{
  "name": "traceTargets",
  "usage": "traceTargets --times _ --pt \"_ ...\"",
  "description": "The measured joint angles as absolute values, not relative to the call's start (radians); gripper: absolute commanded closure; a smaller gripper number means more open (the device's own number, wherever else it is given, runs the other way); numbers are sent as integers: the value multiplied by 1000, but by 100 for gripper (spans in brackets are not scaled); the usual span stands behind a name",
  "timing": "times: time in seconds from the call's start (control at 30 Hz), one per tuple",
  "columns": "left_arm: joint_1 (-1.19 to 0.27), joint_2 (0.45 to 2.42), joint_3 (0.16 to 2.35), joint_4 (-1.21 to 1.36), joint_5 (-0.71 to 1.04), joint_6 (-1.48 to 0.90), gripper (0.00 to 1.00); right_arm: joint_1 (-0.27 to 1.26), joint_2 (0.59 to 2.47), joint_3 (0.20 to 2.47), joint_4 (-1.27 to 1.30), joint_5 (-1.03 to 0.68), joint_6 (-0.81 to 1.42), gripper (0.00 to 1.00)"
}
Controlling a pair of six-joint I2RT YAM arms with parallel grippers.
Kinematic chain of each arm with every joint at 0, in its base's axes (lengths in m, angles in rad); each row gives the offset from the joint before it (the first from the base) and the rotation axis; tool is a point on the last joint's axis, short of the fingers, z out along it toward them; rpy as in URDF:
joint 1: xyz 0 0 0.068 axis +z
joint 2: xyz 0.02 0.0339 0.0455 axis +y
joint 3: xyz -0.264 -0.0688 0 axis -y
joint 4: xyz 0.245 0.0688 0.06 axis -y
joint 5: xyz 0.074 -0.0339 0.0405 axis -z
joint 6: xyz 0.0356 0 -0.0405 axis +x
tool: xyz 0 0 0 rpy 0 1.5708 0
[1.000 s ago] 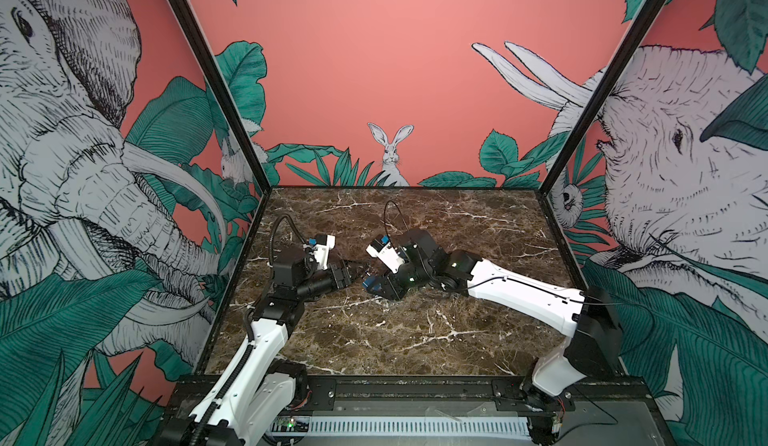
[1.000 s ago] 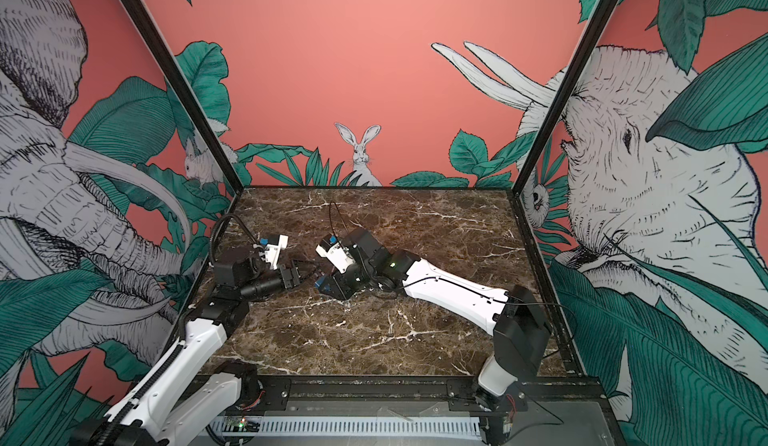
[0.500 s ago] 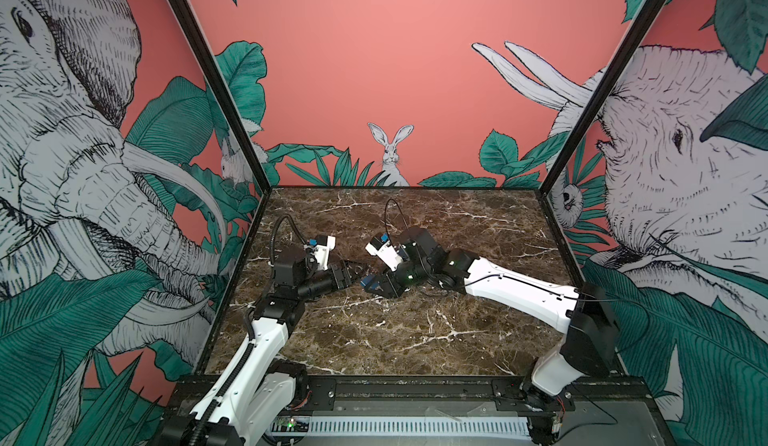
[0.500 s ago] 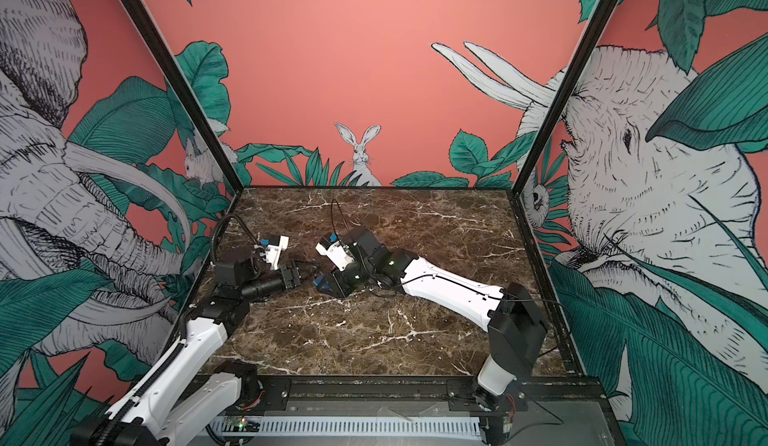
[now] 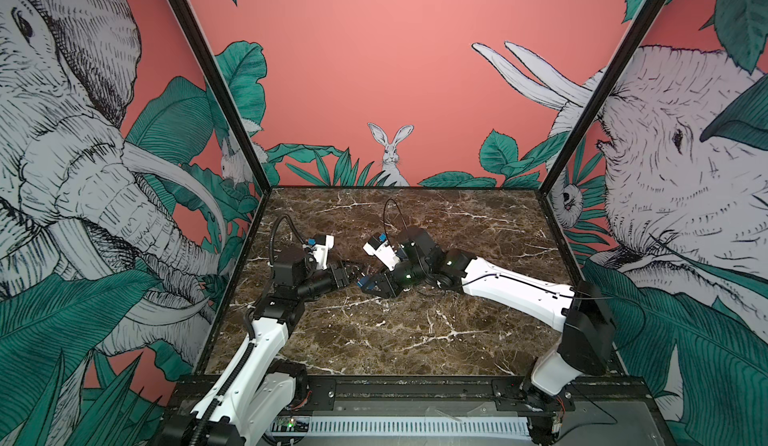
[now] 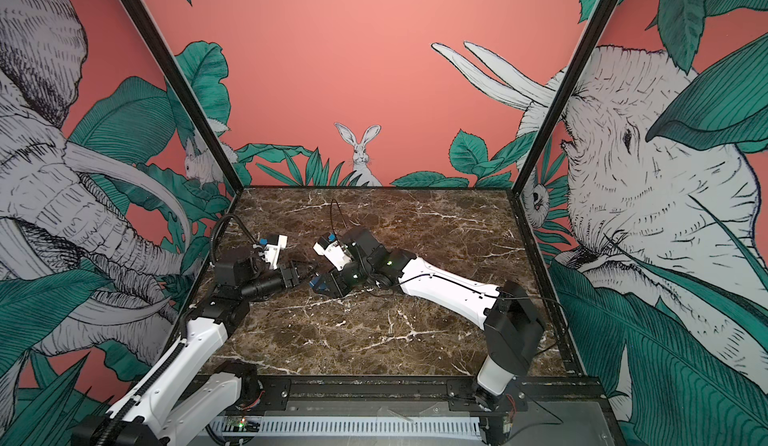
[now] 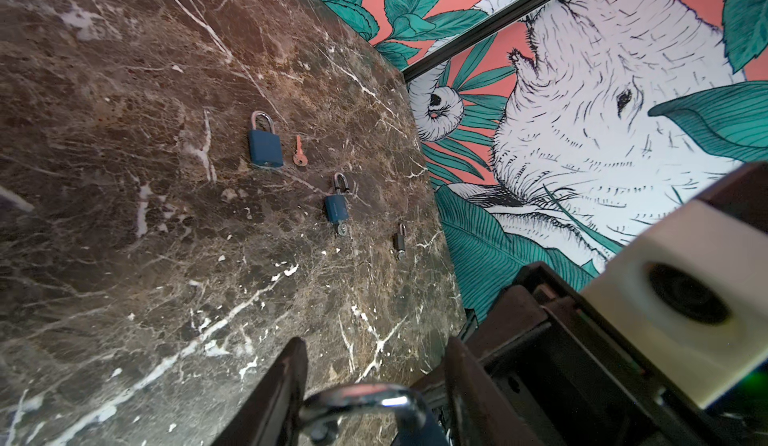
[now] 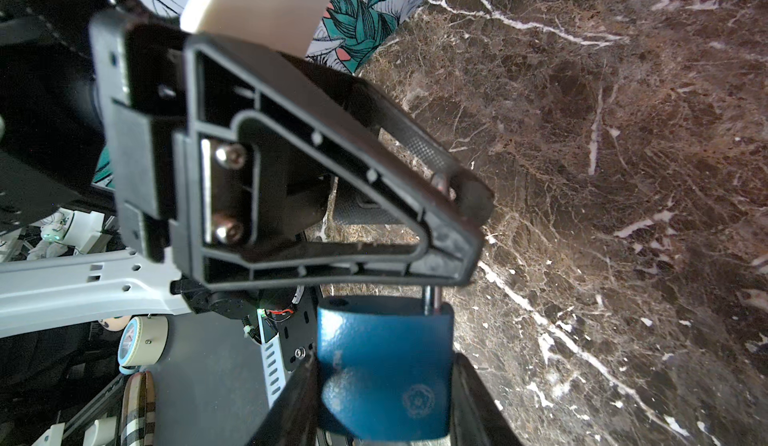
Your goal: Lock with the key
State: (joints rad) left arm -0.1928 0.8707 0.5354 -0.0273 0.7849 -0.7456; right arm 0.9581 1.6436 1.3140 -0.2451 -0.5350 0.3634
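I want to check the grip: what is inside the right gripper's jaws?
A blue padlock is clamped in the right gripper, emblem side showing. One shackle leg rises from its body. In the right wrist view the left gripper covers the rest. The keyhole end cannot be seen.

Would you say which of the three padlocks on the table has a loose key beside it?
The biggest blue padlock; a copper key lies just beside it. The smaller blue padlock and the dark padlock seem to have keys inserted.
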Motion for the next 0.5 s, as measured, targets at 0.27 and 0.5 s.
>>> traceTargets --times 0.27,0.5 --pt "-192 865 536 -57 774 -736 70 950 1644 1314 -275 -505 362 89" --pt "-194 870 536 -61 785 -733 72 945 1645 1314 -274 -508 358 89"
